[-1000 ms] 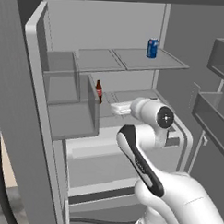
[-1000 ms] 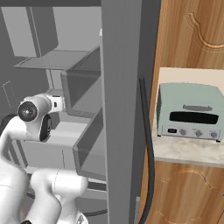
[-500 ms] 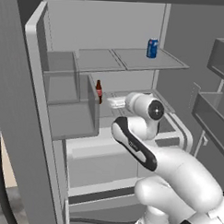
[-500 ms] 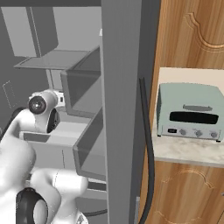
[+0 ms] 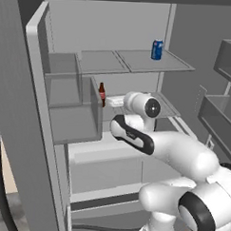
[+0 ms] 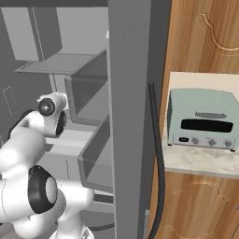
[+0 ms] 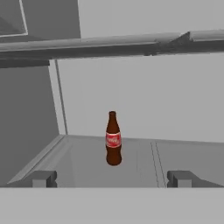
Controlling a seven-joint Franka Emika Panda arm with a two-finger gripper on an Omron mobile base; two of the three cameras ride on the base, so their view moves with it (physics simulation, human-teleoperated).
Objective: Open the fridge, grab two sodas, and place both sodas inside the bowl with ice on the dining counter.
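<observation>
The wide-open pincer faces an upright brown bottle on the fridge shelf.

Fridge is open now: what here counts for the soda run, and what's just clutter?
For the job:
- brown bottle, upright on the middle shelf, ahead of the open jaws
- blue can, on the upper shelf
- fridge, doors open

Clutter:
- toaster oven, on the side counter
</observation>
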